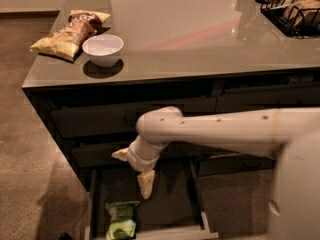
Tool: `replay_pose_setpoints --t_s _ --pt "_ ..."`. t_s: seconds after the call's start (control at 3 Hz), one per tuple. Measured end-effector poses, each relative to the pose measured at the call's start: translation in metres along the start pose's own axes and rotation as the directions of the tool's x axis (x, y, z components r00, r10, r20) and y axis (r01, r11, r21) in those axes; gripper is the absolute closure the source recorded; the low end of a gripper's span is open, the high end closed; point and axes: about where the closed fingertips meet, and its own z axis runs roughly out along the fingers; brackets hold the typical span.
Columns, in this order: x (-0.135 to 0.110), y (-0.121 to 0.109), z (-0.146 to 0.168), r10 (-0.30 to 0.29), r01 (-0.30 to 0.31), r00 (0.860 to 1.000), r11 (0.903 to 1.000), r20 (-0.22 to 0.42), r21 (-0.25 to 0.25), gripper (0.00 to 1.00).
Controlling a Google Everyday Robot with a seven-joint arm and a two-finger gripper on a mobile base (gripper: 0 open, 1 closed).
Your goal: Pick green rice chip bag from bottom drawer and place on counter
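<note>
The green rice chip bag (121, 220) lies flat in the front left of the open bottom drawer (196, 194). My gripper (133, 170) hangs from the white arm above the drawer's middle. It is up and to the right of the bag and not touching it. Its cream fingers are spread, one pointing down (145, 184) and one sticking out to the left, and they hold nothing. The glossy grey-brown counter (190, 39) spans the top of the view above the dark drawer fronts.
A white bowl (103, 49) and a yellow-and-brown chip bag (67, 33) sit on the counter's left end. A black wire basket (294, 9) stands at the back right. The closed upper drawers are just behind the arm. Brown floor lies to the left.
</note>
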Motion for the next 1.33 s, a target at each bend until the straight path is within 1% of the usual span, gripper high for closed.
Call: replay_pose_setpoints --t_s 0.33,0.67,1.0,1.33 --pt "-0.018 -0.018 0.051 -0.183 0.182 0.978 0.9831 -0.099 -0.017 0.0" --pt "-0.027 -0.028 0.065 -0.252 0.251 0.959 0.9677 -0.13 -0.022 0.0" --pt "-0.028 -0.028 0.072 -0.271 0.27 0.954 0.9625 -0.126 -0.029 0.0" --pt "-0.028 -0.026 0.132 -0.43 0.423 0.899 0.9022 -0.085 -0.082 0.0"
